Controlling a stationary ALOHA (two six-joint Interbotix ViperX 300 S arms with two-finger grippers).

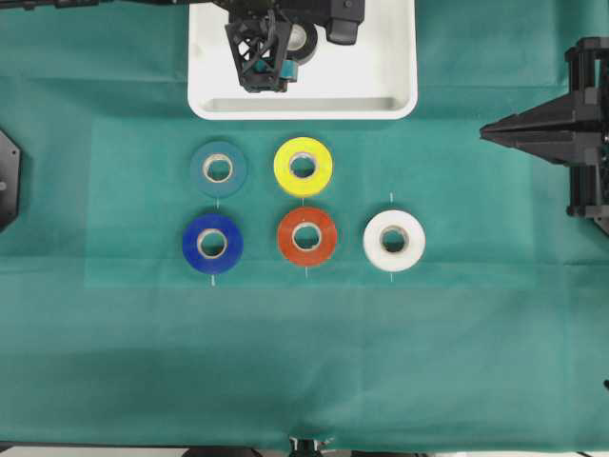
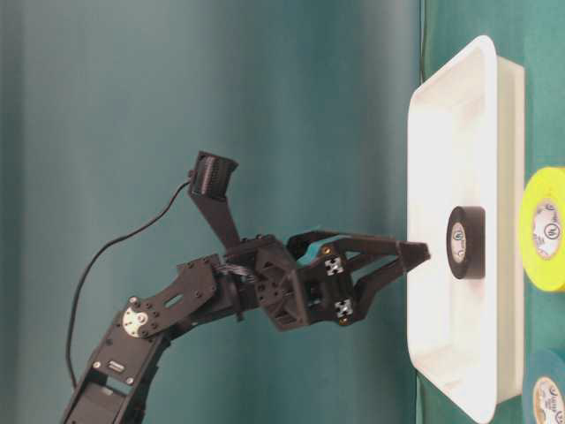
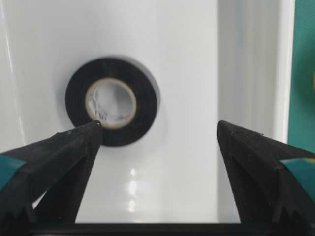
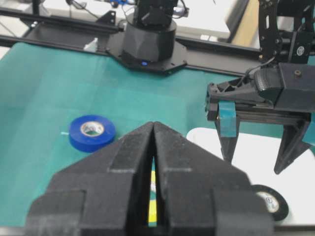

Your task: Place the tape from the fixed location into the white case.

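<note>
The black tape (image 1: 304, 40) with its pale core lies flat on the floor of the white case (image 1: 381, 95). My left gripper (image 1: 265, 78) hovers over the case just beside the tape, open and empty. In the left wrist view the tape (image 3: 142, 105) lies ahead and left of the spread gripper (image 3: 158, 129), apart from both fingers. The table-level view shows the left gripper (image 2: 393, 283) raised above the case (image 2: 459, 71) with the tape (image 2: 466, 242) resting inside. My right gripper (image 1: 490, 133) is shut and empty at the right edge; it also shows in its wrist view (image 4: 154, 125).
Five more rolls lie on the green cloth below the case: teal (image 1: 218, 168), yellow (image 1: 303, 166), dark blue (image 1: 212, 244), orange (image 1: 306, 236) and white (image 1: 394, 240).
</note>
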